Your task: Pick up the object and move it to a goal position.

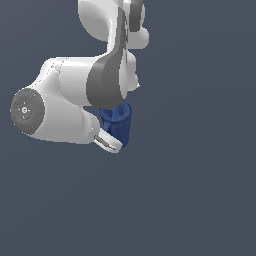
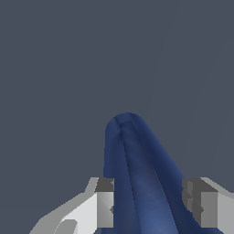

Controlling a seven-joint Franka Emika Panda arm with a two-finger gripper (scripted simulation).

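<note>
Blue mug (image 2: 137,183) is clamped between the gripper (image 2: 148,205) fingers, centre-left of the exterior view. Pick judged done. Transfer to goal outstanding; no goal marker is seen.

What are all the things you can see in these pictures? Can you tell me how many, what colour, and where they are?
mug: one, dark blue, between the gripper's fingers; in the exterior view it sits just under the arm, partly hidden by it.
background: one, plain grey-blue, all around; no table edge or other thing shows.
arm: one, white with grey joints, in the upper part of the exterior view on that view's left.
gripper: one, white and grey, its two fingers on either side of the mug and touching it in the wrist view.
</note>
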